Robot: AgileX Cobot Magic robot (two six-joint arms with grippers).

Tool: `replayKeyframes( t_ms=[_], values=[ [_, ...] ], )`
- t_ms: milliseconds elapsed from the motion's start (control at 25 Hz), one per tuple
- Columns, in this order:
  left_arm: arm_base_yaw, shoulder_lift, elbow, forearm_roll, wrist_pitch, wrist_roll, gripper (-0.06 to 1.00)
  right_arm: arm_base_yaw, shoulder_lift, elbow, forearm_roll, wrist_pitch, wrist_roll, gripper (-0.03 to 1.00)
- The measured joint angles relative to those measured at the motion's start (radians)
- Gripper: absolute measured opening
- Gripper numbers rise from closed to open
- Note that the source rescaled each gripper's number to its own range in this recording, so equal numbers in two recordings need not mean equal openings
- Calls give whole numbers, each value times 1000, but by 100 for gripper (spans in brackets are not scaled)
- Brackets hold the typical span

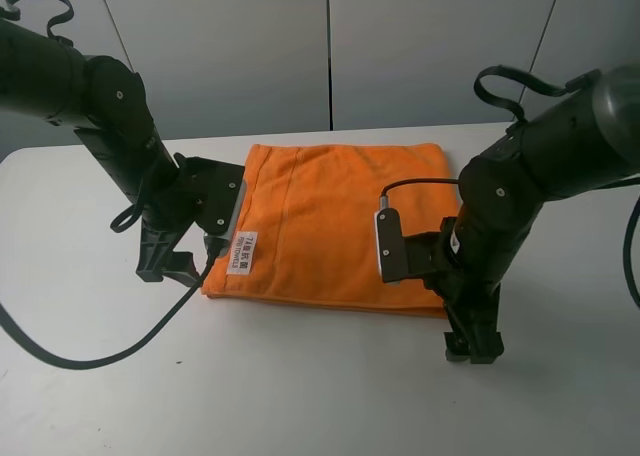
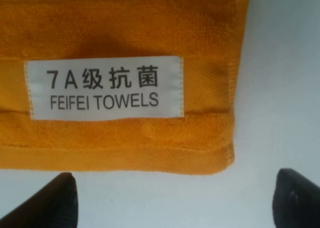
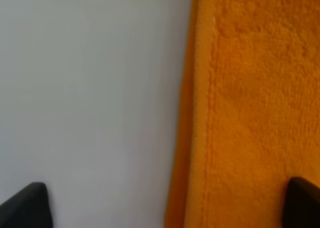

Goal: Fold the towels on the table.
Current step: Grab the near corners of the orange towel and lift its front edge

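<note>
The orange towel (image 1: 335, 221) lies flat in the middle of the white table (image 1: 300, 396), and its near edge shows more than one layer. A white label (image 1: 243, 252) sits at the near-left corner. My left gripper (image 1: 167, 268) hovers open just off that corner. In the left wrist view the label (image 2: 105, 88) and towel corner (image 2: 210, 153) lie just ahead of the black fingertips (image 2: 50, 203). My right gripper (image 1: 473, 344) stands open at the near-right corner. In the right wrist view it (image 3: 165, 213) straddles the towel's hemmed edge (image 3: 200, 113), one finger over bare table (image 3: 90, 88).
A black cable (image 1: 100, 356) from the left arm loops across the table on the left. Grey wall panels (image 1: 330, 46) rise behind the table's far edge. Bare white table surrounds the towel on all sides.
</note>
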Motion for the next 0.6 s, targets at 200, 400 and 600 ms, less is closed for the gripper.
replayKeyframes(
  t_ms=[200,400,600],
  values=[
    [0,5,0,0,-2,0,100,0,25,-19,-7,17,9,100],
    [0,49,0,-19,-2,0,100,0,33,-26,-7,25,9,100],
    [0,65,0,-59,3,0,100,0,37,-27,-7,25,9,100]
  ],
)
